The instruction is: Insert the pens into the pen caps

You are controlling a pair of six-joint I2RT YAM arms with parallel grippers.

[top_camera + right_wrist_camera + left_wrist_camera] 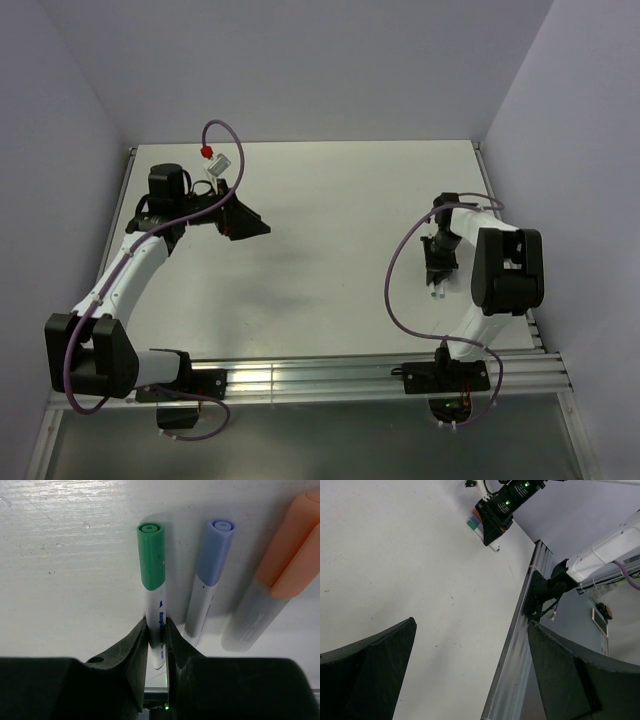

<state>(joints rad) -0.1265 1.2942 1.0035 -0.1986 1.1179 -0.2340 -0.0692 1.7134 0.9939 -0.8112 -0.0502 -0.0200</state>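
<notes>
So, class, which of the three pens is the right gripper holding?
The green-capped pen: its white barrel is pinched in the right gripper, while the blue-capped pen and thicker orange-capped pen lie free beside it.

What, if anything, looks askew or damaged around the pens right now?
Nothing stands out. The green-capped pen in the right gripper, the blue-capped pen and the orange-capped pen lie side by side, intact, caps seated.

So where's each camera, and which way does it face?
Top: above, behind the arms, facing down at the table; left claw and right claw show.
Left wrist: faces across the table; own open fingers show.
Right wrist: faces down at three capped pens; own claw grips the green-capped pen.
Shared: the right claw, in top and left wrist.
</notes>
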